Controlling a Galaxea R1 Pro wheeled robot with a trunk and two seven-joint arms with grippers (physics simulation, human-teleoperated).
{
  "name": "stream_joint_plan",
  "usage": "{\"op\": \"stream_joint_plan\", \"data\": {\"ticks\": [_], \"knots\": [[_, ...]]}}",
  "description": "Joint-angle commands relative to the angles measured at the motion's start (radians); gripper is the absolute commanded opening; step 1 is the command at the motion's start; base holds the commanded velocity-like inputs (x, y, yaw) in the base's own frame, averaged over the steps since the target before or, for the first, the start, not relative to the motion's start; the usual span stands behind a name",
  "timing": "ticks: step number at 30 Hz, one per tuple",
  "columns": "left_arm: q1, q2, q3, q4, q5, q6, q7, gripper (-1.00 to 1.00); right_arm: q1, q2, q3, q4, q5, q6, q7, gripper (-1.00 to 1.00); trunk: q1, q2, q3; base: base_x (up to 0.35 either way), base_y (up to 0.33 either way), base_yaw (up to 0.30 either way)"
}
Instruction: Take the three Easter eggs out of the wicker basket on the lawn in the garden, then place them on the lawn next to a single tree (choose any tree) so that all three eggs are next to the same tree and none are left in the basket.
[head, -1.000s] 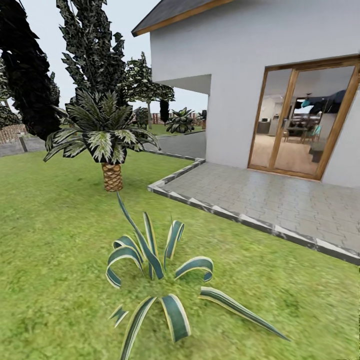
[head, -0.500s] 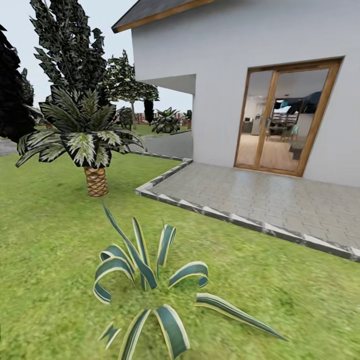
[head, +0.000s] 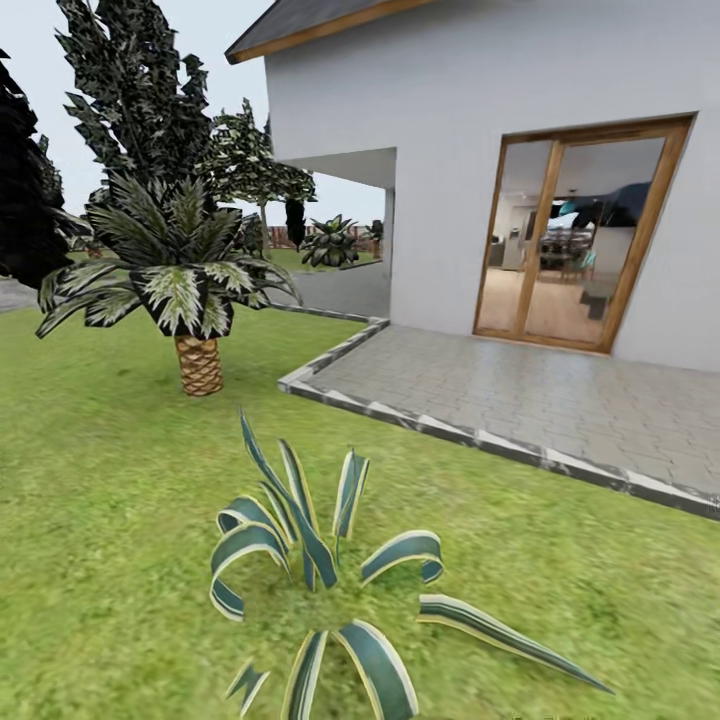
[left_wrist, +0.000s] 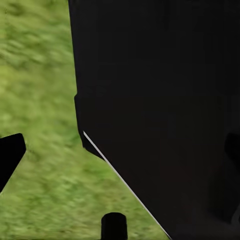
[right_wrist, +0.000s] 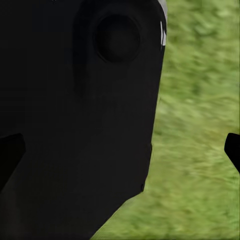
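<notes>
- Head view: lawn (head: 90, 500) spread across the lower frame, mottled green; striped agave (head: 320, 580) at 6 o'clock, its lowest leaves cut off by the frame edge.
- Short palm (head: 185, 290) with scaly trunk at 10 o'clock on the grass; behind it, tall dark-leaved tree (head: 140, 90) at 11 o'clock, trunk hidden by the palm fronds, crown cut off at the top.
- Another near-black crown (head: 25, 190) clipped by the 9 o'clock edge.
- Paved patio (head: 520, 400) at 3 o'clock with a grey kerb, white house wall (head: 450, 150) above, wood-framed glass door (head: 575, 240) at 2 o'clock; room behind the glass hard to make out.
- Left wrist view: dark robot body (left_wrist: 165, 115) blocking most of the frame, blurred grass beside it; black fingertips (left_wrist: 9, 155) barely showing at the edges, grip state impossible to tell.
- Right wrist view: same dark body (right_wrist: 75, 115), blurred grass, black finger corners (right_wrist: 233, 150) at the borders; cannot tell whether released or clenched.
</notes>
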Motion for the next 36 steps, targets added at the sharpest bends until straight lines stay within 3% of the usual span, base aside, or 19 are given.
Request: {"op": "stream_joint_plan", "data": {"ticks": [1,14,26,36], "knots": [[0.0,0.0,0.001,0.0,0.0,0.0,-0.003,1.0,-0.001,0.0,0.0,0.002,0.007,0.0,0.002,1.0,0.0,0.0,-0.001,0.005,0.122,-0.248],[0.0,-0.001,0.001,0.0,0.0,0.0,-0.002,1.0,-0.002,-0.001,0.0,0.002,0.005,0.0,0.002,1.0,0.0,0.0,-0.001,0.001,0.013,-0.264],[0.0,-0.001,0.001,0.0,0.0,0.001,-0.003,1.0,-0.002,-0.002,0.0,0.002,0.007,0.0,0.001,1.0,0.0,0.0,-0.001,-0.141,0.247,-0.01],[0.0,-0.001,0.002,0.0,0.001,0.0,-0.001,1.0,-0.002,-0.002,0.0,0.002,0.007,0.0,0.001,1.0,0.0,0.0,-0.001,-0.02,0.023,0.0]]}}
